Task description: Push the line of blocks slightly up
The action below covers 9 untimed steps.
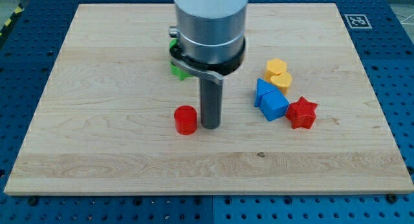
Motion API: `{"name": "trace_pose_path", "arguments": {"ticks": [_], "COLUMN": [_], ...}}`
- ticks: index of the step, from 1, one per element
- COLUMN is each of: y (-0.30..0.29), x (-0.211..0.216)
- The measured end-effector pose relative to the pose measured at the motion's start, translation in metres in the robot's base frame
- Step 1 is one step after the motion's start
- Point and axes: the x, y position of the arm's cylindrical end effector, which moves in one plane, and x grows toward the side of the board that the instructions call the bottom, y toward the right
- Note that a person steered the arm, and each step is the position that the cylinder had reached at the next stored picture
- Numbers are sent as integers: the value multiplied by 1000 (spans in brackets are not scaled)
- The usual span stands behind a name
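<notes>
- Blocks in a line are what you need to move: the cluster at the view's right runs from the red star (301, 112) through the blue blocks (270, 101) up to the yellow blocks (278, 74), each touching the next.
- Nearest the view's bottom among the rest, you see a red cylinder (185, 119) standing alone, just beside my tip (210, 125) on its left; they do not touch.
- My tip stands well apart from the line, to its left, so judge the approach as the step in hand, with no push on the line begun.
- Next, you would bring my tip round below the red star and blue blocks, then push gently toward the view's top, avoiding the red cylinder.
- No jaws exist on this rod, so nothing is clenched or released.
- Farther back, a green block (178, 70) shows partly behind the arm's housing (210, 26); its shape is hidden.
- Count: two red, seemingly two blue, two yellow, one green, on one wooden board (97, 153).
</notes>
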Motion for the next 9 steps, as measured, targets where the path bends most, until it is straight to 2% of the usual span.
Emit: {"name": "trace_pose_path", "arguments": {"ticks": [1,2,3,4,5,6,7,8,9], "y": [-2,-8,-45,-45,-45,-45,-45,-45,-45], "x": [60,65,65,61,10,4,-39,-57,-57]}}
